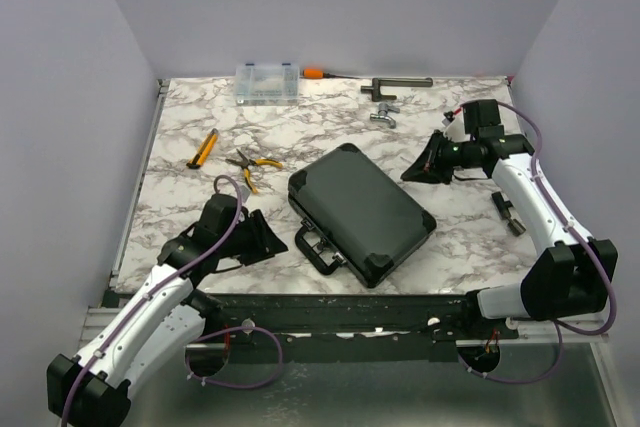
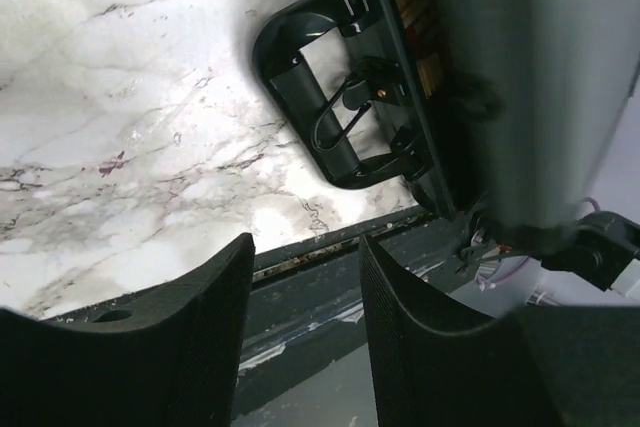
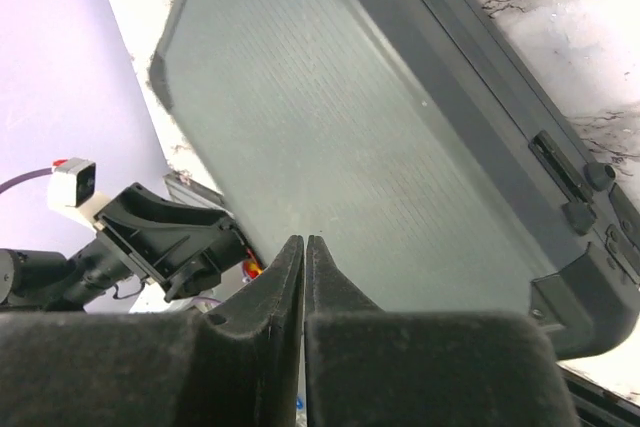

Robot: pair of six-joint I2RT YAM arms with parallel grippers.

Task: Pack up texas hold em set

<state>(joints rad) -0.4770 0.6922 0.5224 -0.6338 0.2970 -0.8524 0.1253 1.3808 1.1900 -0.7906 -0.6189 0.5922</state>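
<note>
The black hard case (image 1: 360, 209) lies not fully closed on the marble table, its handle (image 1: 318, 247) towards the near edge. My left gripper (image 1: 272, 240) is open and empty, just left of the handle. In the left wrist view its jaws (image 2: 305, 252) stand apart over the table's front edge, with the handle (image 2: 310, 97) ahead. A thin brown-orange strip (image 2: 408, 2) shows along the case's seam. My right gripper (image 1: 408, 175) is shut and empty, just right of the case. In the right wrist view (image 3: 305, 242) it faces the ribbed lid (image 3: 330, 117). No card decks are in view.
A clear organizer box (image 1: 267, 82) and an orange-handled tool (image 1: 320, 73) sit at the back edge. Orange-handled pliers (image 1: 248, 165) and a yellow-handled tool (image 1: 204, 148) lie at the left. Metal parts (image 1: 388, 97) lie at the back right. A small black piece (image 1: 510, 212) lies at the right.
</note>
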